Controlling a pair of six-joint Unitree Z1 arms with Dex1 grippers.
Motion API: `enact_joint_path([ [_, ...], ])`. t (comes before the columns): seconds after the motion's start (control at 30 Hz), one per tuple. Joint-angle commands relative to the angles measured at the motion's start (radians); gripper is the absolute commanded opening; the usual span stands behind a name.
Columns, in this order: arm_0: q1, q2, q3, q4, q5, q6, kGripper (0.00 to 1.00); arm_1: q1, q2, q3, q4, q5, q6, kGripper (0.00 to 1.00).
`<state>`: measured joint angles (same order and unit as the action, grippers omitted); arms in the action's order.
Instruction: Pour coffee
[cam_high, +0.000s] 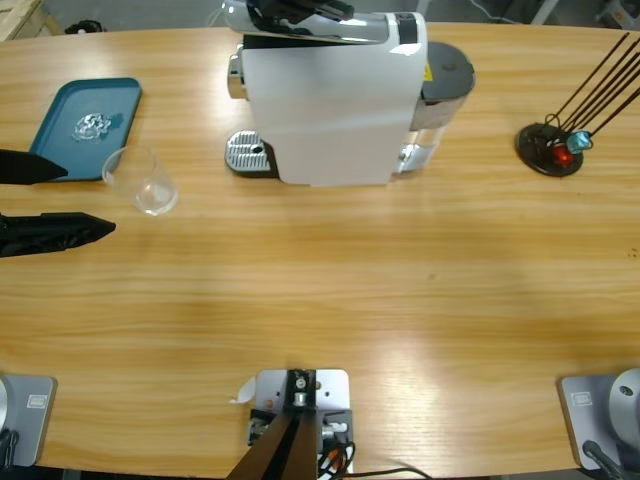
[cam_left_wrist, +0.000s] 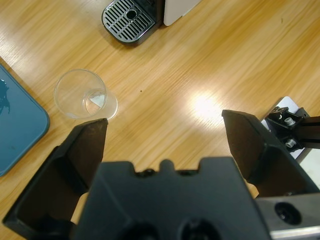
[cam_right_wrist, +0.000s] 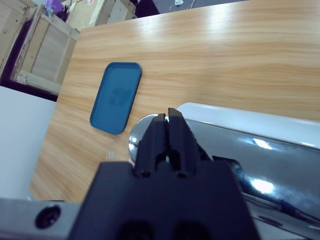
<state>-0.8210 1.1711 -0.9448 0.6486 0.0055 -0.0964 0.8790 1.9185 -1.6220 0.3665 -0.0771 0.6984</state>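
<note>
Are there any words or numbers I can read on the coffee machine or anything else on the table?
No words or numbers can be read anywhere.
coffee machine: a small yellow sticker on its side, too small to read.
blue tray: no writing, only a small puddle of water.
clear cup: no markings.

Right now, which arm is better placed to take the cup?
The left gripper: its jaws are open and the cup stands just ahead. The right gripper is shut, over the coffee machine.

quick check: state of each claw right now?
Left claw: open, empty, near the clear cup.
Right claw: closed, holding nothing visible, above the coffee machine.
</note>
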Motion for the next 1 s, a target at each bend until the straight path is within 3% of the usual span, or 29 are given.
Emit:
enact_joint_path([
  [0.03, 0.007, 0.005, 0.044, -0.003, 0.013, -0.008, 0.996, 0.029, 0.213, 0.154, 0.029, 0.019, -0.009, 0.0],
  [0.47, 0.011, 0.014, 0.047, -0.019, 0.013, -0.006, 0.996, 0.038, 0.21, 0.182, 0.017, 0.016, -0.043, 0.0],
  [0.6, 0.016, 0.018, 0.048, -0.031, 0.023, -0.009, 0.996, 0.043, 0.08, 0.177, -0.039, -0.012, -0.266, 0.0],
  [0.63, 0.017, 0.017, 0.047, -0.035, 0.03, -0.012, 0.993, 0.052, 0.036, 0.155, -0.04, -0.01, -0.311, 0.371],
  [0.67, 0.02, 0.016, 0.049, -0.039, 0.037, -0.017, 0.99, 0.058, -0.001, 0.137, -0.04, -0.004, -0.344, 0.858],
  [0.7, 0.021, 0.016, 0.049, -0.042, 0.049, -0.021, 0.987, 0.06, -0.037, 0.118, -0.04, 0.014, -0.37, 0.98],
  [0.83, 0.022, 0.016, 0.064, -0.062, 0.12, -0.056, 0.987, 0.062, -0.146, 0.027, -0.034, 0.102, -0.484, 1.0],
  [1.0, 0.022, 0.015, 0.13, -0.089, 0.203, -0.136, 0.987, 0.098, -0.293, -0.025, 0.025, 0.124, -0.611, 1.0],
])
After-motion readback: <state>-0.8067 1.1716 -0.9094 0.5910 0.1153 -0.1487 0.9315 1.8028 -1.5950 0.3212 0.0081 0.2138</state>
